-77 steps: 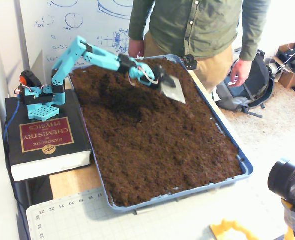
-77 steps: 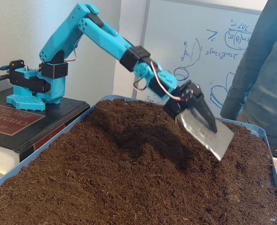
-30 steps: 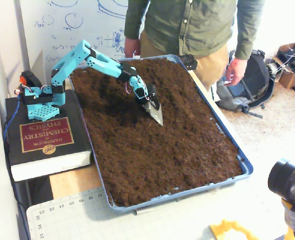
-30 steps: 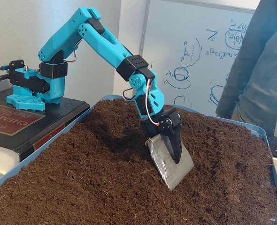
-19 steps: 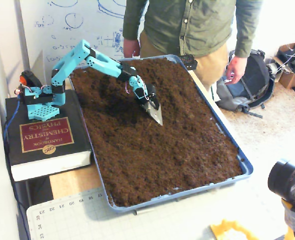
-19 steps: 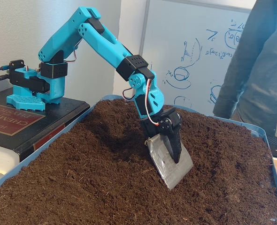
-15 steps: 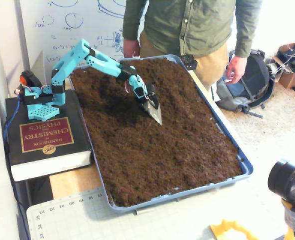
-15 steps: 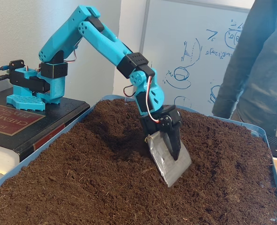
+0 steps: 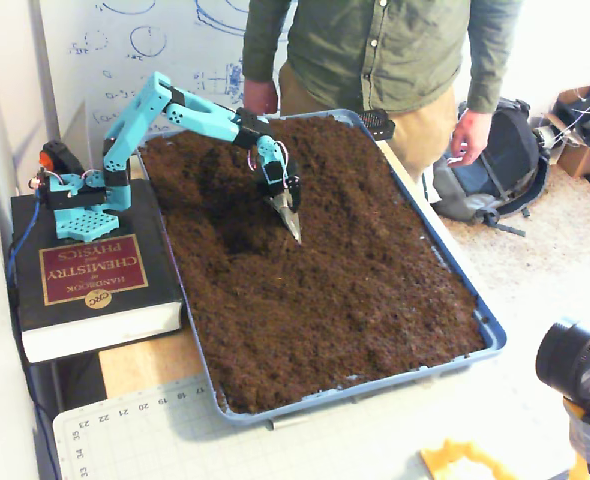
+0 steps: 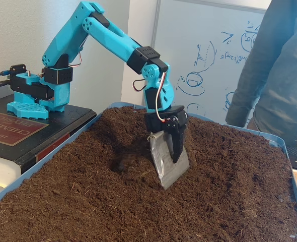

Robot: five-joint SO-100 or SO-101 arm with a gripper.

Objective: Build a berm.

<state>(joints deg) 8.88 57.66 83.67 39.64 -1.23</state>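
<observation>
My blue arm reaches over a tray of loose dark brown soil (image 9: 325, 290). The gripper (image 9: 289, 212) (image 10: 171, 157) is shut on a grey metal blade (image 10: 163, 164), which stands almost upright with its lower edge dug into the soil. The arm's dark shadow (image 9: 240, 235) (image 10: 126, 164) lies just left of the blade in both fixed views. Left of the blade the soil rises in a low lumpy ridge, the berm (image 10: 209, 146) (image 9: 340, 195); its outline is faint.
The blue tray rim (image 9: 462, 290) (image 10: 288, 151) bounds the soil. My base (image 9: 75, 195) stands on a thick chemistry handbook (image 9: 85, 270) left of the tray. A person (image 9: 375, 50) stands at the far edge. A camera lens (image 9: 577, 362) sits at the near right.
The blade came down from above the far soil, dug in, then dragged left toward my base and turned more upright.
</observation>
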